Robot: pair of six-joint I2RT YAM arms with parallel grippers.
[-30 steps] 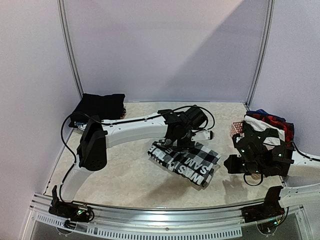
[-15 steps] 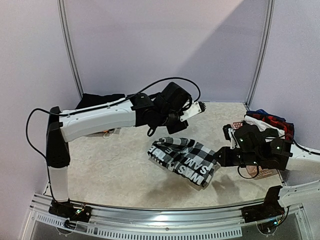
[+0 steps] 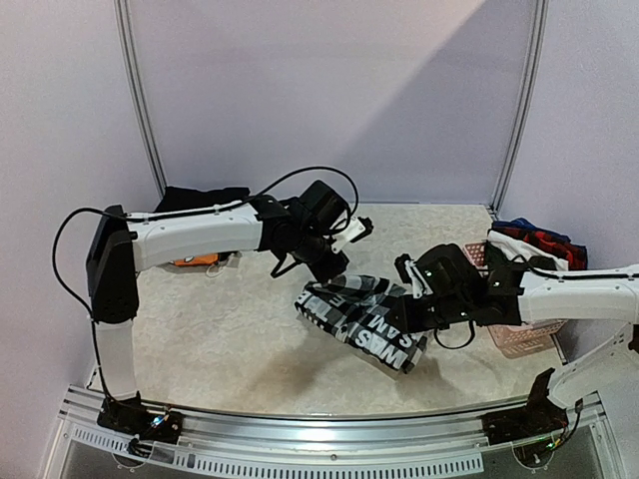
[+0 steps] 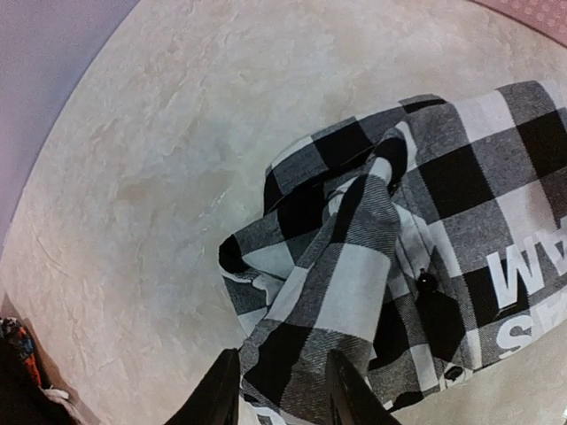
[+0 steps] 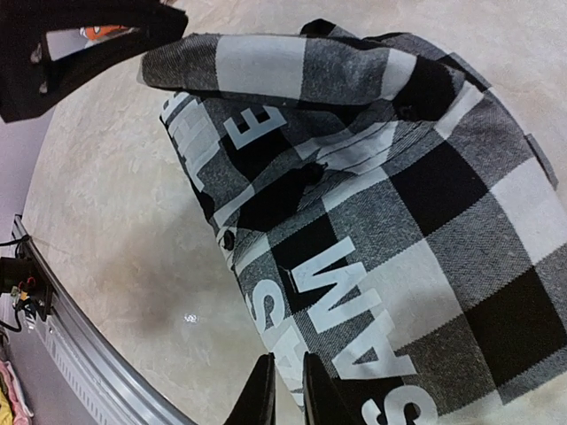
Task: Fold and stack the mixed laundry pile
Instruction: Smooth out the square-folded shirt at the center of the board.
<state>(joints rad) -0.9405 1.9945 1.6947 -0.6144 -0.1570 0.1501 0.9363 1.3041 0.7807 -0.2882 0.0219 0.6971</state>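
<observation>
2 hands are at 1 garment: the checked shirt (image 3: 364, 319), crumpled in the middle of the table (image 3: 230, 339), lower centre of the overhead view. The left hand (image 4: 279, 396) hovers over a raised ridge of cloth at the shirt's upper left end, and the fold shows below the gap between its fingers. The right hand (image 5: 288, 396) sits at the opposite, lettered edge with its fingers drawn nearly together, holding nothing that I can make out.

The cloth looks like brushed flannel in black, grey and white squares, with big white letters (image 5: 345, 292) and small dark buttons (image 4: 426, 281). I'd judge it light, limp and not slippery. It will sag from any single pinch, so corners or the hem are the places to take it.

Other laundry lies apart: a black heap (image 3: 200, 200) at upper left, and plaid cloth (image 3: 544, 241) over a pink basket (image 3: 519, 337) at right.
</observation>
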